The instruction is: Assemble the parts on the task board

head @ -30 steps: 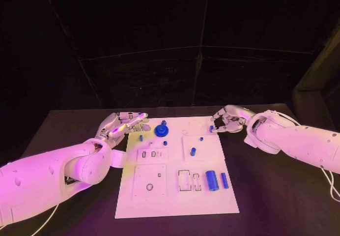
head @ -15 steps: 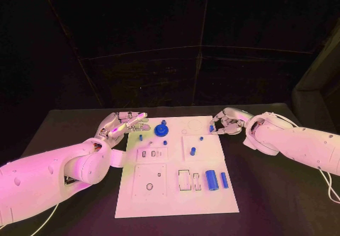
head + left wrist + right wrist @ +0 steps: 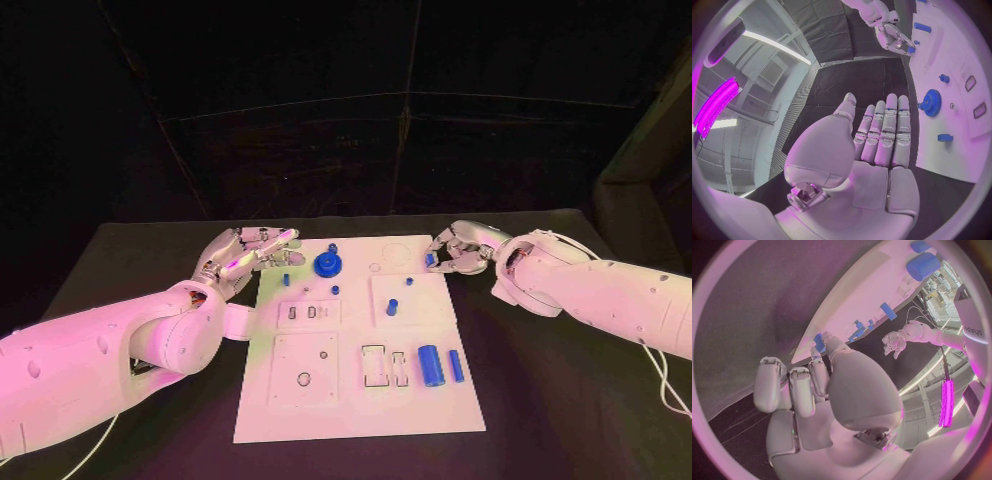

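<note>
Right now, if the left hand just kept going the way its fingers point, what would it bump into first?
Probably the blue gear on the task board. The left hand lies open at the board's edge, fingers aimed across it; depth is unclear, so it might pass above.

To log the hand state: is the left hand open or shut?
Open. The left hand holds nothing; its fingers lie straight beside the task board.

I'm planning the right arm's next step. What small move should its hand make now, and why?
Probably close the right hand on the small blue part at the task board's far right edge. Its curled fingers already sit against that part, while the left hand hovers flat beside the blue gear.
</note>
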Controlling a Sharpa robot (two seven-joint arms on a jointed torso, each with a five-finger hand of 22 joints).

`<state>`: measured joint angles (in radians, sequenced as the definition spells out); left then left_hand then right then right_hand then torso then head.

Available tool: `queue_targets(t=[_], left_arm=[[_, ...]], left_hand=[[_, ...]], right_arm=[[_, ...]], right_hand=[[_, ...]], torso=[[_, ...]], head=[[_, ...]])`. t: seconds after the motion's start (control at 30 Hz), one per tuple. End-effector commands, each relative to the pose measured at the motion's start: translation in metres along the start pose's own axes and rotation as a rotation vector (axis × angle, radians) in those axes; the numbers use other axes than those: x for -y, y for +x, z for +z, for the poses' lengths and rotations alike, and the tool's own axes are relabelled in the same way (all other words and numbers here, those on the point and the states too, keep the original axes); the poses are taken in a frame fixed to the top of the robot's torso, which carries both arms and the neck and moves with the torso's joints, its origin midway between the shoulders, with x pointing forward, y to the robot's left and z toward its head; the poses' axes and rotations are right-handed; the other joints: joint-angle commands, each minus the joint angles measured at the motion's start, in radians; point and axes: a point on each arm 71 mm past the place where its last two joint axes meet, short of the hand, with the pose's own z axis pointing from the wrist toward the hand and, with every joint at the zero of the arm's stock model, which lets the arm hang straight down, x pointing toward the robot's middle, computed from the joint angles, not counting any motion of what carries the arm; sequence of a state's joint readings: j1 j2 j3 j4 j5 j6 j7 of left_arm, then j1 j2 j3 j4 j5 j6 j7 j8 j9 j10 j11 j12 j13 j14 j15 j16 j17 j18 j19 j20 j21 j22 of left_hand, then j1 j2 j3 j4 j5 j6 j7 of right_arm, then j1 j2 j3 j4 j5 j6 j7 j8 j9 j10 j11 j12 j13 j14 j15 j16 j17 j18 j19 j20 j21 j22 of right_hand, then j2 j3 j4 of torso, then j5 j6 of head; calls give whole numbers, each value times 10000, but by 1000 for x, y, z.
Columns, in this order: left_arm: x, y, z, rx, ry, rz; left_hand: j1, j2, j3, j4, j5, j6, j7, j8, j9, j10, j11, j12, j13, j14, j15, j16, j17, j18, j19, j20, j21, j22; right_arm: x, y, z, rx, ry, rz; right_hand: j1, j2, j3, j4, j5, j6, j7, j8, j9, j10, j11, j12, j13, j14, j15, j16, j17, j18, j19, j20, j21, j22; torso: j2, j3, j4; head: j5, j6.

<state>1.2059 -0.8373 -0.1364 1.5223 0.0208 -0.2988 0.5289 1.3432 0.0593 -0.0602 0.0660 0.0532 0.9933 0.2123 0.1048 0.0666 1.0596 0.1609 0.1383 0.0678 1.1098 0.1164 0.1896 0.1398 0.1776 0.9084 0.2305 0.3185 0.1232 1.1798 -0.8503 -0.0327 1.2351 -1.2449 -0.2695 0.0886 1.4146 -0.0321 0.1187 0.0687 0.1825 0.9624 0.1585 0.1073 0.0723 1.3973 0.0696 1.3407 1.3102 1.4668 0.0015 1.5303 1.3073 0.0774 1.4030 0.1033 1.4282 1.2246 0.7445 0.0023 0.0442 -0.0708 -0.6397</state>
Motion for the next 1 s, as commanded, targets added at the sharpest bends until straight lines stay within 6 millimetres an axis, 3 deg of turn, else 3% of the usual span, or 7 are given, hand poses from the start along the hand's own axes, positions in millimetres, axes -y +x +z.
queue_targets(t=[0.03,0.53,0.7,0.87,1.0], left_arm=[[1,1,1,-99,58,-49],[0,0,1,-76,6,-36],[0,0,1,-83,-5,-41],[0,-1,1,-67,-15,-33],[0,-2,0,-64,-22,-32]], left_hand=[[-7,84,9,-61,-9,64,10,-43,-5,82,-12,-51,-8,86,2,-53,8,59,33,-9,12,-9],[-25,70,-13,-66,-22,60,19,-54,-6,82,-8,-62,-10,85,4,-65,11,58,33,-9,9,-13],[-33,65,-23,-68,-27,57,21,-59,-7,82,-5,-68,-10,85,5,-71,11,58,33,-9,8,-15],[-33,65,-23,-68,-27,57,21,-59,-7,82,-5,-68,-10,85,5,-71,11,58,33,-9,8,-15],[-33,65,-23,-68,-27,57,21,-59,-7,82,-5,-68,-10,85,5,-71,11,58,33,-9,8,-15]], right_arm=[[-1,0,1,76,-37,4],[-2,0,2,155,-13,6],[-3,-2,1,456,-101,-14],[-4,-5,1,880,-99,-40],[-6,-7,0,1153,-125,-40]], right_hand=[[29,122,93,0,-68,126,-6,40,9,82,-5,38,262,833,-66,62,1700,-92,46,-13,45,9],[-15,129,191,-81,-216,222,-31,19,-13,114,-27,62,289,840,-86,70,1730,-98,61,-35,60,41],[148,460,597,-247,-345,930,-282,353,99,289,-233,263,500,859,-239,98,1811,-138,181,-141,161,275],[265,637,941,-447,-355,1412,-492,596,208,505,-415,512,769,870,-395,112,1857,-181,301,-285,259,498],[225,658,1101,-544,-337,1492,-546,642,242,542,-469,528,802,876,-456,121,1885,-201,347,-360,297,587]], torso=[[3,0,-1],[-1,-1,-1],[2,1,-7],[-1,4,-10],[-4,2,6]], head=[[-4,0],[1,-23],[7,-62],[6,-59],[7,-78]])
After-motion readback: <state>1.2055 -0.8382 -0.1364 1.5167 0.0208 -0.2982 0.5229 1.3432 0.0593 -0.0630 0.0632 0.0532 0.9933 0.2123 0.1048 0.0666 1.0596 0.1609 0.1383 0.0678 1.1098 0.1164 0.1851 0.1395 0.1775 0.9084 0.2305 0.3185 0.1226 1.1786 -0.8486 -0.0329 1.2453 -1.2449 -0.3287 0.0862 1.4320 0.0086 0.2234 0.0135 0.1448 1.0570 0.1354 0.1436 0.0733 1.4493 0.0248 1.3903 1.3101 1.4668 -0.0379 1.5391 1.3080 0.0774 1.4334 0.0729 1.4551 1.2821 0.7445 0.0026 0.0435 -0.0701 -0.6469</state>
